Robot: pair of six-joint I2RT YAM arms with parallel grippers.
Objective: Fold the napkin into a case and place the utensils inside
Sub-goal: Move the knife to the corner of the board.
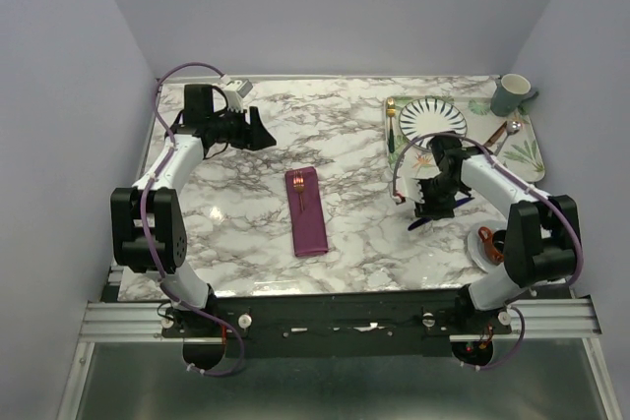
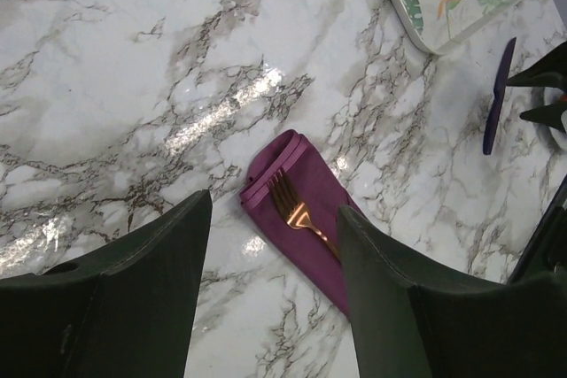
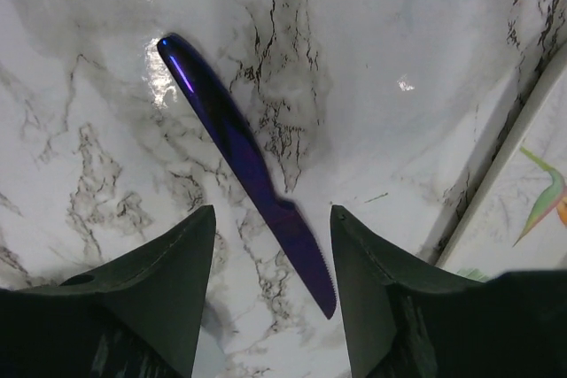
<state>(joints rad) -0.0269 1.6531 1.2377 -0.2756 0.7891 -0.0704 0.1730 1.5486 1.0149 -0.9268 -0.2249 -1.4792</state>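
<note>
The napkin lies folded as a narrow plum-purple case (image 1: 309,215) in the middle of the marble table. The copper fork (image 1: 298,189) rests at its far end with the tines sticking out (image 2: 295,204), its handle running down into the cloth (image 2: 310,219). The dark blue knife (image 3: 241,158) lies flat on the marble just in front of the tray, also visible in the left wrist view (image 2: 497,95). My right gripper (image 3: 273,210) hovers over it, open, one finger on each side of the serrated blade without touching. My left gripper (image 1: 262,132) stands open at the far left, empty, away from the case.
A floral tray (image 1: 527,150) at the back right holds a striped plate (image 1: 433,118), a gold utensil (image 1: 391,123) and a silver spoon (image 1: 509,131). A grey-green mug (image 1: 511,94) stands behind it. A small white dish (image 1: 482,248) sits near the right arm's base.
</note>
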